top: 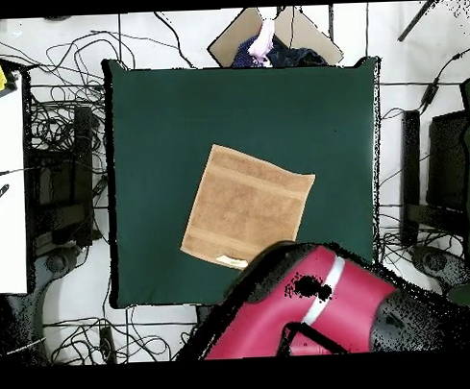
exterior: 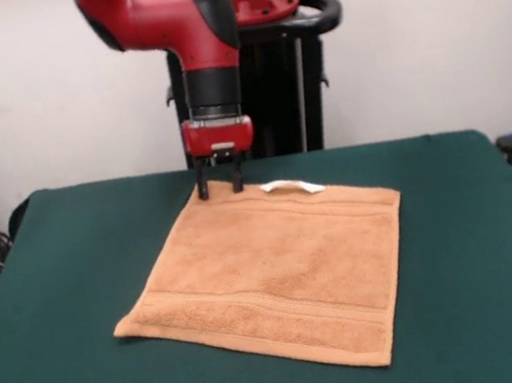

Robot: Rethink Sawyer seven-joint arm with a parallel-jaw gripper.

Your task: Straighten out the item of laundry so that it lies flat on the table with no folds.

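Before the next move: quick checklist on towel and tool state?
1. Towel flat, no folds: ok, it lies spread out in both views.
2. All four corners showing: ok in the front view; the arm hides one in the overhead view.
3. White tag lying free on the far edge: ok.
4. Tool open: ok, fingers apart, at the towel's far corner.
5. Tool clear of the fabric: cannot tell, the tips are at the cloth's edge.
6. Towel fully on the table, away from its edges: ok.
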